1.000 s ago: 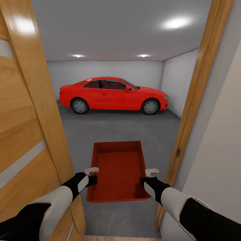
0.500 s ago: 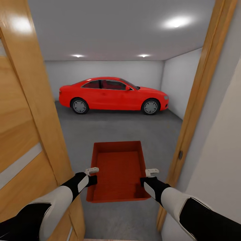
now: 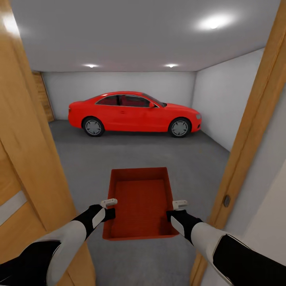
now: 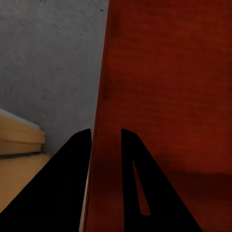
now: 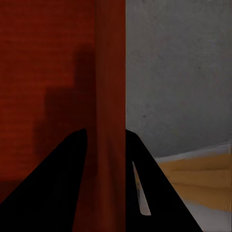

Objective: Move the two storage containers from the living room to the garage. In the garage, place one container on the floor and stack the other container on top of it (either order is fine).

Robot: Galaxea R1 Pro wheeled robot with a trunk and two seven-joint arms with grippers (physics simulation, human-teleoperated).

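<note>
An orange-red open-top storage container (image 3: 140,202) hangs in the air in front of me, held between both arms above the dark grey garage floor (image 3: 131,155). My left gripper (image 3: 109,209) is shut on the container's left wall (image 4: 104,96), one finger on each side of it. My right gripper (image 3: 176,211) is shut on the right wall (image 5: 110,96) the same way. The bin is empty and level. I stand in the doorway of the garage.
A red car (image 3: 133,113) is parked across the far side of the garage. An open wooden door (image 3: 24,159) stands close on my left and the wooden door frame (image 3: 254,135) on my right. White walls bound the room, with a slatted wooden door (image 3: 43,97) at the far left.
The view has advanced through the doorway: the door and frame have slid outward, and more of the garage shows. The container and both grippers keep their place in the picture.
</note>
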